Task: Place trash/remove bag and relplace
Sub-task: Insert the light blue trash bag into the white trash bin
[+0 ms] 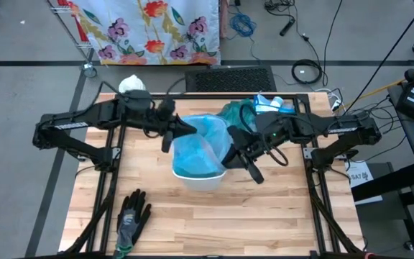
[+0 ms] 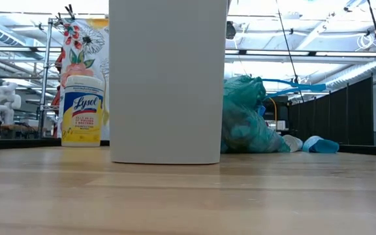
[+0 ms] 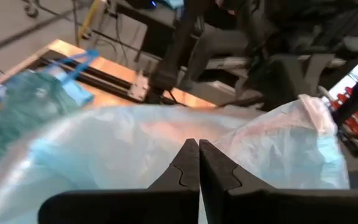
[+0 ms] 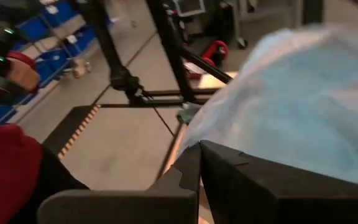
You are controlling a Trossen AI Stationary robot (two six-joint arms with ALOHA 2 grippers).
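Note:
A white bin (image 1: 205, 183) (image 2: 168, 81) stands mid-table with a light-blue bag (image 1: 196, 147) spread over its mouth. My left gripper (image 1: 169, 135) (image 3: 198, 148) is at the bag's left side and my right gripper (image 1: 237, 152) (image 4: 199, 151) at its right side, both shut on the film. A full, tied teal bag (image 1: 236, 113) (image 2: 243, 121) sits on the table behind the bin. Loose trash pieces show beside the teal bag. My left gripper pinches the light-blue bag's film at its left rim (image 3: 166, 140) between the two shut fingers, coming from the table's left. The film spreads loose ahead of the tips. My right gripper pinches the bag's right edge (image 4: 194, 134) between shut fingers, coming from the table's right; the fingers hide the exact spot.
A black-and-grey glove (image 1: 131, 216) lies near the table's front left. A Lysol wipes tub (image 2: 81, 111) (image 1: 132, 85) stands at the far left edge. Blue scraps (image 1: 272, 104) (image 2: 318, 143) lie at the far right beside the teal bag.

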